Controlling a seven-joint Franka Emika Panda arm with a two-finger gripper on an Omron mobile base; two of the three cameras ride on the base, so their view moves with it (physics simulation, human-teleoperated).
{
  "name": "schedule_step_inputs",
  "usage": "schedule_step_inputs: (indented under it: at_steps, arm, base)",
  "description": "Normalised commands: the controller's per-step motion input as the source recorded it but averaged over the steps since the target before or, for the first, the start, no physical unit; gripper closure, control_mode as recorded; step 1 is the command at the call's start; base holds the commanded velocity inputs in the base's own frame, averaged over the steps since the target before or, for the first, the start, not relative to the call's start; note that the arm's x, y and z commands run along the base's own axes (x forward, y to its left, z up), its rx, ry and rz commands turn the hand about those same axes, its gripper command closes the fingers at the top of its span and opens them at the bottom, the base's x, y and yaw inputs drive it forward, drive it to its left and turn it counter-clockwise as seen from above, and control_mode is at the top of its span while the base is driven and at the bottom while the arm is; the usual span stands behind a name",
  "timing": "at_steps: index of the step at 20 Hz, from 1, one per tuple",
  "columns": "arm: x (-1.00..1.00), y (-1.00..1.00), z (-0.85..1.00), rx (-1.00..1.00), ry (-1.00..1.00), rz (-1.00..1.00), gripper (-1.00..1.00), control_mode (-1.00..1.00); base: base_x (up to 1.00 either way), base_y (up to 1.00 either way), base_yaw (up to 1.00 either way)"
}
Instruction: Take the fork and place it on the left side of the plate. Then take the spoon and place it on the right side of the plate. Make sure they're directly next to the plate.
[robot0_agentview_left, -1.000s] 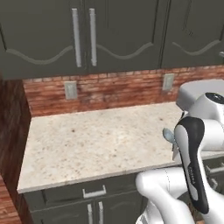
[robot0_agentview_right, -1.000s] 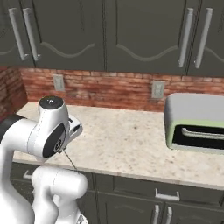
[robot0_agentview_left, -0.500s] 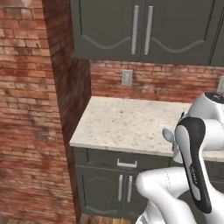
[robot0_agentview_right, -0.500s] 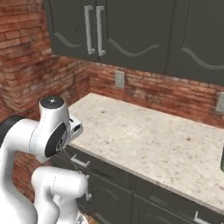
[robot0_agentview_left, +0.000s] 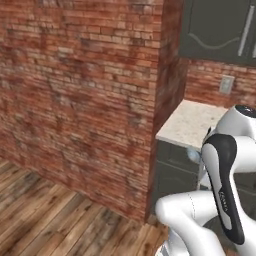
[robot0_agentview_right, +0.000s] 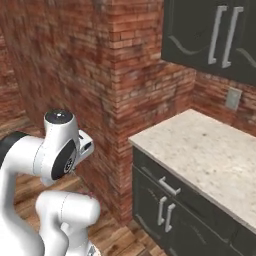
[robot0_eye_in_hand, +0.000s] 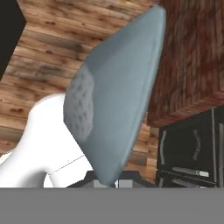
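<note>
The spoon (robot0_eye_in_hand: 116, 94) sits clenched in the pincer (robot0_eye_in_hand: 107, 183), its pale blue bowl rising close before the hand camera, above the wooden floor (robot0_eye_in_hand: 57, 48) and beside the brick wall (robot0_eye_in_hand: 188, 57). The speckled worktop (robot0_agentview_right: 205, 155) lies past that wall's corner, over dark cabinets (robot0_agentview_right: 170, 210).

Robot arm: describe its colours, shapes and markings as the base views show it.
The arm is built of glossy white, rounded segments with smooth bulbous joints. A dark grey-black oval panel runs along one link, bearing small pale lettering too small to read. In the right base view a joint wears a dark round cap.
</note>
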Motion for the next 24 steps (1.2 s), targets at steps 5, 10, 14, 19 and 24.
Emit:
schedule_step_inputs:
  at_steps: [5,10,14,19,24]
  arm:
    - [0.0,0.0,0.0,0.0,0.0,0.0,1.0,1.0]
    - [0.0,0.0,0.0,0.0,0.0,0.0,1.0,1.0]
    - [0.0,0.0,0.0,0.0,0.0,0.0,1.0,1.0]
    - [0.0,0.0,0.0,0.0,0.0,0.0,1.0,1.0]
    - [0.0,0.0,0.0,0.0,0.0,0.0,1.0,1.0]
  base:
    - [0.64,0.79,0.47]
    - [1.0,0.64,0.39]
    - [1.0,0.63,0.32]
    - [1.0,0.61,0.33]
    - [1.0,0.59,0.33]
